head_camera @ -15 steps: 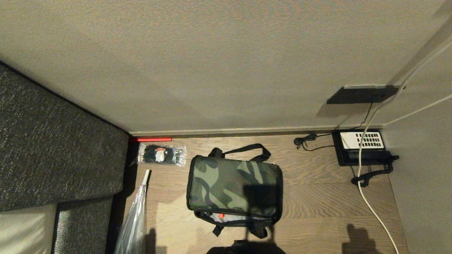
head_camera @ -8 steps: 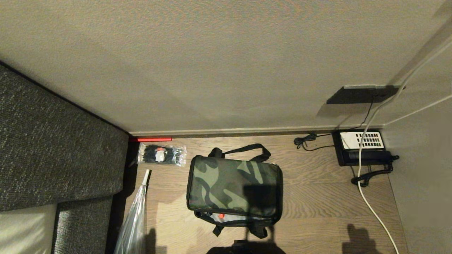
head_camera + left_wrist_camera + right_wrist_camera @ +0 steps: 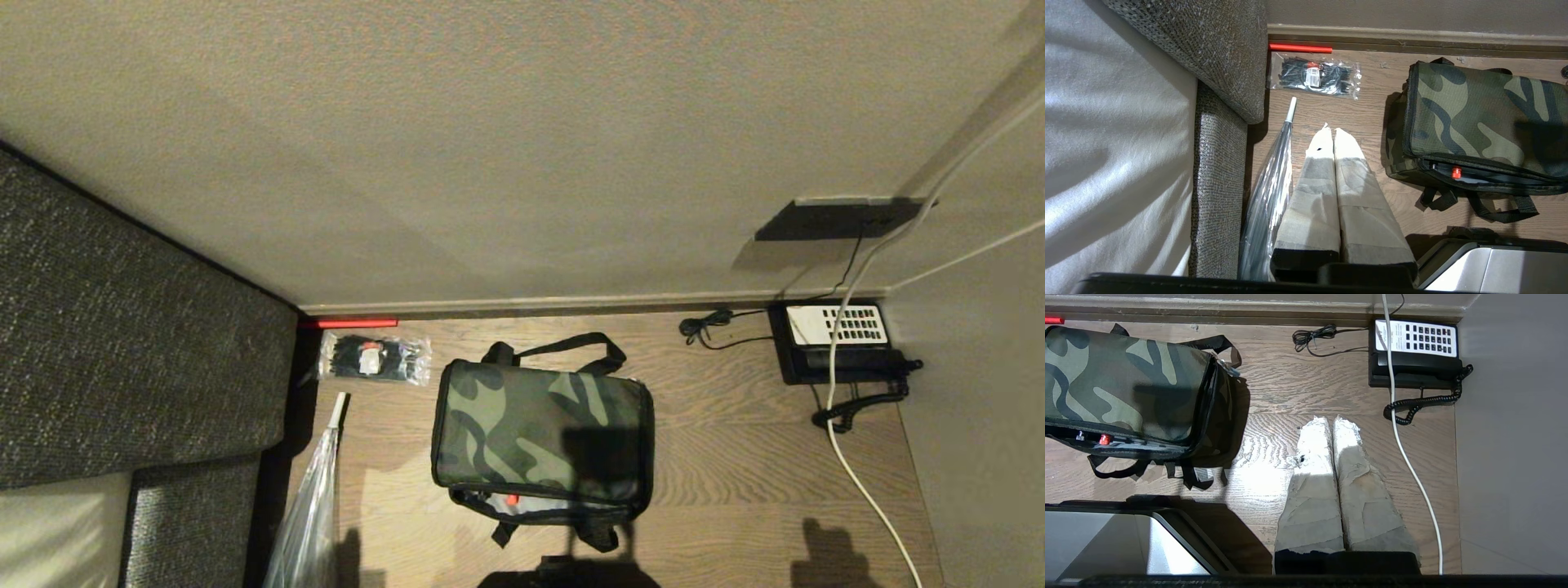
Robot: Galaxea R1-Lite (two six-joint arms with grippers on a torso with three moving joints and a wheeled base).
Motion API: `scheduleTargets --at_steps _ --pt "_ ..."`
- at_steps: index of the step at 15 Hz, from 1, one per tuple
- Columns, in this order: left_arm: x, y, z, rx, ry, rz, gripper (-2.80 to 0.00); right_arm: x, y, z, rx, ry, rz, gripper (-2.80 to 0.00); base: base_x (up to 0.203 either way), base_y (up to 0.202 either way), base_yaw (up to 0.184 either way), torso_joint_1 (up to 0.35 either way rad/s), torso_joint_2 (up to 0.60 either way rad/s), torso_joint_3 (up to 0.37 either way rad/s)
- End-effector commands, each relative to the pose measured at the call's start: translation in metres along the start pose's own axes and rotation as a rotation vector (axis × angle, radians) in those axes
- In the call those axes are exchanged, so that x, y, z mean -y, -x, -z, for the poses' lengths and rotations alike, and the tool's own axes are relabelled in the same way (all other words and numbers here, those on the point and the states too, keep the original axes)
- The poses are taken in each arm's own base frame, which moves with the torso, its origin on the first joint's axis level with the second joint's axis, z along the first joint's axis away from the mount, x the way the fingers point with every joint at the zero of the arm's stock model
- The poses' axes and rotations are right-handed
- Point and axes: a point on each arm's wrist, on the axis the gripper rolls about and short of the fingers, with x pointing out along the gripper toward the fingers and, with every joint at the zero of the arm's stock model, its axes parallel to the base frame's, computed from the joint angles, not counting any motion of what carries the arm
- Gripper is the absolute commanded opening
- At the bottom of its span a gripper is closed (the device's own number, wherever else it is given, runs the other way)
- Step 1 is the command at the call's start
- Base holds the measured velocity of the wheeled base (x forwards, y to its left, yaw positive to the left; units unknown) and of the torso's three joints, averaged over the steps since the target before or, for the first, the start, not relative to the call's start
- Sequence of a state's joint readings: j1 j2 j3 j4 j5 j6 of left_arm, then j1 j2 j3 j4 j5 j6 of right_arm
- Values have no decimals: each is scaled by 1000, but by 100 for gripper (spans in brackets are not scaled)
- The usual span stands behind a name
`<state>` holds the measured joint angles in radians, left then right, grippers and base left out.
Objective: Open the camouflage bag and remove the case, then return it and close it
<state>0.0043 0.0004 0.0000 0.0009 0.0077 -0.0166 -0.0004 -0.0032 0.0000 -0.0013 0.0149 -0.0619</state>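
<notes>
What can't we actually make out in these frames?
- The case: the camouflage bag lid covers it in all views; only a red latch shows in the gap.
- Zipper state along the far side: hidden by the lid.
- Bag's full width: cut off by both wrist views' edges.
- Left gripper and right gripper: outside the head view.

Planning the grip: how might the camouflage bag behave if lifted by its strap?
The camouflage bag looks like soft fabric, so it would probably sag. Its lid gapes along the front edge, so it may flop open. The strap lies limp and should bend easily.
</notes>
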Motion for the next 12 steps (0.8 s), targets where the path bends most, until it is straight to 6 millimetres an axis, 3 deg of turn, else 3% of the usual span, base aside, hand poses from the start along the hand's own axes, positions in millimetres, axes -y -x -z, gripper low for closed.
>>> scheduleTargets --at_steps 1,4,12 --pt "0 0 1 -8 -19 -1 -280 0 0 0 2 1 -1 -280 0 0 0 0 0 0" --pt "0 0 1 -2 -18 0 -280 0 0 0 2 1 1 -280 0 0 0 3 4 56" --pt "0 0 1 0 -4 0 -280 0 0 0 1 0 0 -280 0 0 0 3 3 200"
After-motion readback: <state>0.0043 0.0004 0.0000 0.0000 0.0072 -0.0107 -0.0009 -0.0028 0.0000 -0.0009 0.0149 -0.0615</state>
